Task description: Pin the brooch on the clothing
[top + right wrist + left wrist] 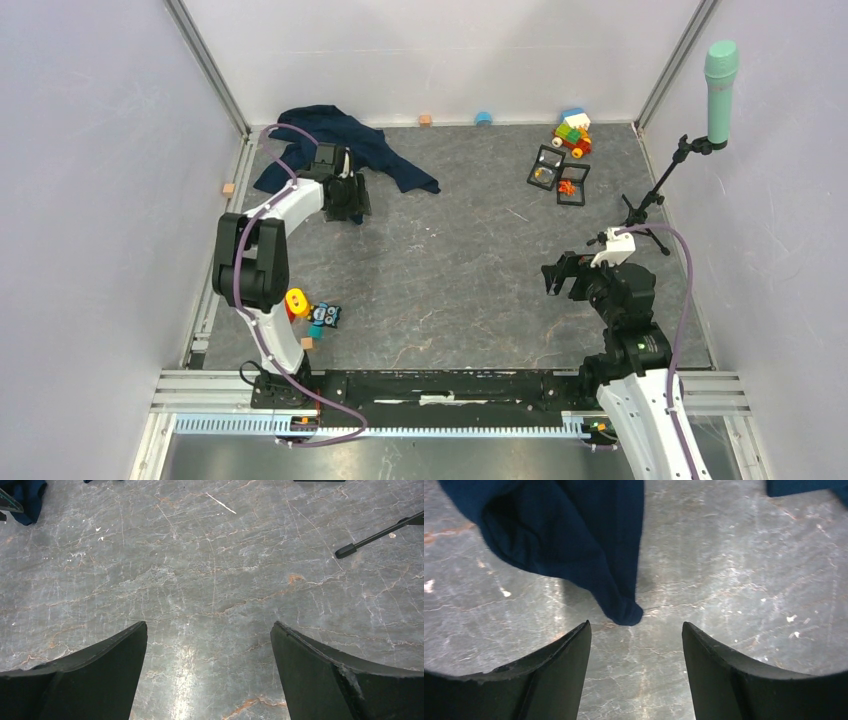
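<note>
Left wrist view: two dark fingers (pixel 559 670) of the left hand (pixel 635 626) fill the bottom edge, spread, nothing between them. Just past the gap, a drooping tip of the navy shirt (pixel 569 535) ends right at the fingertips; touching or not, cannot tell. The rest of the cloth bunches toward the upper left of that view. Grey marbled tabletop (pixel 744 570) beneath.

Right wrist view: right hand (pixel 209 624) spread wide, empty, above the same veined surface. One black leg of the microphone stand (pixel 372 536) at upper right.

Top view: the shirt lies crumpled at the far-left corner of the tabletop, close to the back wall. The left arm reaches out to its near edge. The right arm sits folded low at near right, well apart from the shirt.

Far right: two black-framed flat cases side by side, one (pixel 546 167) behind the other (pixel 572 186). The nearer holds a small orange item, too small to identify. Just behind them is a colourful brick toy (pixel 572 132). A teal microphone (pixel 720 78) tops the stand by the right wall.

Near the left arm's base: a yellow-and-red toy (pixel 296 301), a blue owl-like figure (pixel 326 317), a small wooden cube (pixel 307 343).
</note>
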Controlling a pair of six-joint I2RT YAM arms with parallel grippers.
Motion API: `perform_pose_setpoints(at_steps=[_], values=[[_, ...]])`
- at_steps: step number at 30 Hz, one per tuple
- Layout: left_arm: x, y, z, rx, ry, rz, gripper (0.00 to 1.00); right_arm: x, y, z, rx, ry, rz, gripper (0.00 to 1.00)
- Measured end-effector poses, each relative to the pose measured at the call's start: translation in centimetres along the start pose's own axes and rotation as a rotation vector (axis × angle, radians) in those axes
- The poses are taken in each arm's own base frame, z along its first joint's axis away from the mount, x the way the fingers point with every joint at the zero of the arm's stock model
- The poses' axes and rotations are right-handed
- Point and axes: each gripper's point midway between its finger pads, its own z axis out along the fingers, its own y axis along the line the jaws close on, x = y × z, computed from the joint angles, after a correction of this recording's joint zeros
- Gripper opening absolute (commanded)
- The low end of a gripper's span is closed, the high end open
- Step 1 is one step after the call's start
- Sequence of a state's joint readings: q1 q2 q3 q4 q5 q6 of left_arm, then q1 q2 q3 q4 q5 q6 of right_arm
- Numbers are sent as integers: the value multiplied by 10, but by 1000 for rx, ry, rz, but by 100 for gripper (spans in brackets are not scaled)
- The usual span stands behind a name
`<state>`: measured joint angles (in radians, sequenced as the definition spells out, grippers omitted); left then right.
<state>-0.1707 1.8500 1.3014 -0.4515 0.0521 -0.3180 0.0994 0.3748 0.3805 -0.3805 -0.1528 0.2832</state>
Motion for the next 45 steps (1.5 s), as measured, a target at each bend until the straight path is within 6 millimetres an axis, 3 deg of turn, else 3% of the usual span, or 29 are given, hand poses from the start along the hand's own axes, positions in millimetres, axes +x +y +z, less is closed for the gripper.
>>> perform_pose_setpoints(at_steps=[10,14,16,21,24,26,30,33,36,38,40,45], values=[[3,18,13,-80,7,-8,53,3,0,0,-4,10,2,98],[16,26,29,-100,54,-17,18,8,1,1,-10,22,5,98],[13,27,30,-100,45,-24,3,10,2,2,-16,28,10,98],[4,26,22,-91,17,-26,2,11,3,1,-25,32,12,98],[-16,8,-15,-46,-61,5,2,11,3,1,-27,34,6,98],[-35,-21,-63,46,-143,39,2,14,2,1,-25,44,-9,98],[-92,-99,-214,359,-419,130,3,17,1,-1,-27,72,-42,98],[-106,-137,-328,584,-595,213,3,11,9,-2,-71,70,-63,98],[-95,-157,-386,747,-632,278,3,5,23,-4,-146,54,-84,98],[-83,-167,-401,832,-605,309,3,1,34,-6,-213,42,-97,98],[-70,-174,-398,894,-542,319,3,-2,43,-7,-262,30,-106,98],[-45,-177,-350,946,-335,241,3,-8,63,-9,-379,16,-107,98]])
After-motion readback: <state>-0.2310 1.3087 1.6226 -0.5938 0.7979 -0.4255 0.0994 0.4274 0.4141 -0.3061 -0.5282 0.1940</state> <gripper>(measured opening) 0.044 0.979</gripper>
